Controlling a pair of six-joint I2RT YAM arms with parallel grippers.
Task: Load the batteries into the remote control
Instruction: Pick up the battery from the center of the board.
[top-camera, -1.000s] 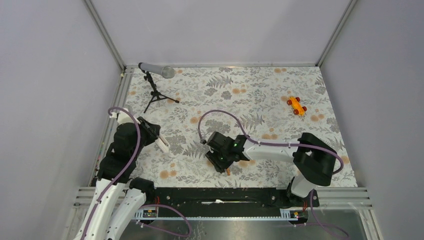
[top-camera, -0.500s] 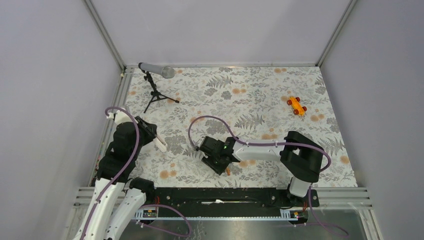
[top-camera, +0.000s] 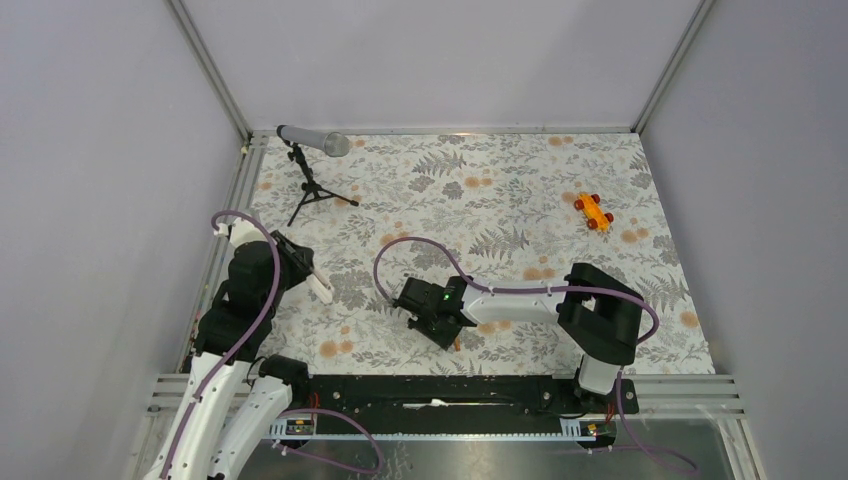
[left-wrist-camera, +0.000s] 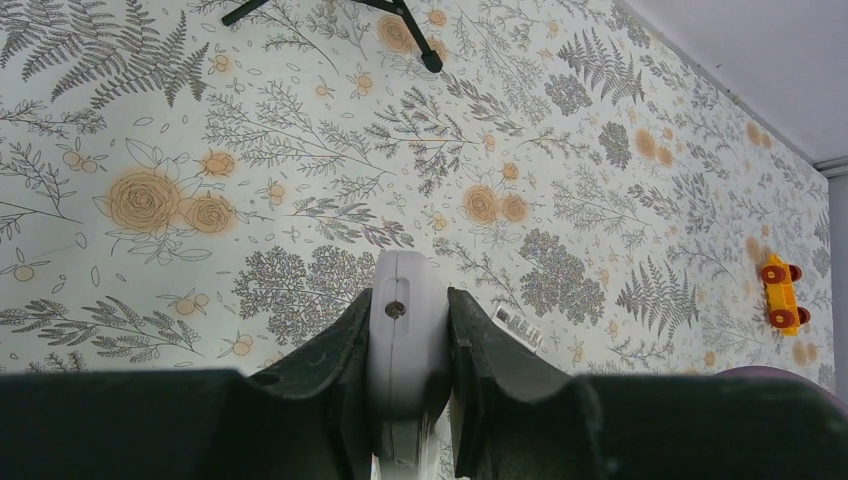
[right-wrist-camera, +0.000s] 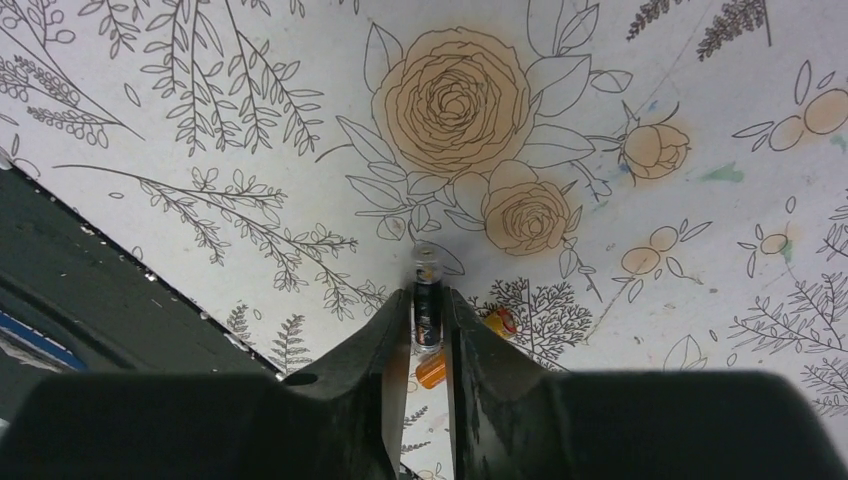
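Note:
My left gripper (top-camera: 308, 274) is shut on the white remote control (top-camera: 322, 289) at the left of the table. In the left wrist view the remote's rounded end (left-wrist-camera: 404, 325) sticks out between the fingers (left-wrist-camera: 335, 360), above the cloth. My right gripper (top-camera: 444, 333) is closing on a battery (right-wrist-camera: 427, 300), a dark cylinder whose pale tip pokes past the fingertips. The second battery (right-wrist-camera: 433, 368), coppery orange, lies on the cloth under that gripper, partly hidden by the right finger (right-wrist-camera: 480, 370). It also shows in the top view (top-camera: 456, 343).
A grey microphone on a black tripod (top-camera: 312, 142) stands at the back left. An orange toy car (top-camera: 593, 212) sits at the back right. The black base rail (top-camera: 440, 388) runs along the near edge and shows dark in the right wrist view (right-wrist-camera: 90, 290).
My right gripper has barely moved over the last second, staying beside the battery on the cloth. My left gripper with the remote has barely moved.

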